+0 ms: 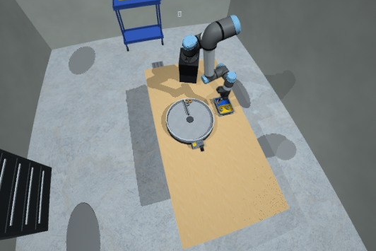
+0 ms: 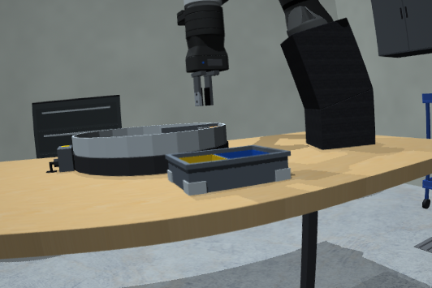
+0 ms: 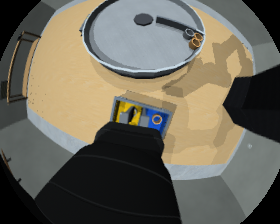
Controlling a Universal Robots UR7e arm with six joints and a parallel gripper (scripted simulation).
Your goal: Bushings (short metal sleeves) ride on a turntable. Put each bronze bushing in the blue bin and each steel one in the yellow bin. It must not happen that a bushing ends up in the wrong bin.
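Note:
My gripper [image 2: 204, 104] [image 3: 137, 112] is partly open and empty, pointing down high above the two-part tray. The blue bin [image 1: 225, 102] [image 2: 244, 153] [image 3: 157, 119] holds a bronze bushing. The yellow bin [image 1: 226, 112] [image 2: 200, 159] holds two steel-looking bushings in the top view; in the wrist view my fingers partly hide this bin. On the turntable [image 1: 201, 125] [image 2: 134, 144] [image 3: 123, 42], a steel bushing [image 3: 189, 33] and two bronze bushings, one [image 3: 198, 37] by the wall and one [image 3: 195, 44] beside it, sit together by the dark bar near the rim.
The dark bar [image 1: 186, 108] [image 3: 173, 23] runs from near the turntable's hub toward its raised rim. A small grey box [image 1: 198, 144] [image 2: 65, 159] is at the turntable's outer side. The black arm pedestal [image 1: 189, 71] [image 2: 339, 85] stands at the table's end.

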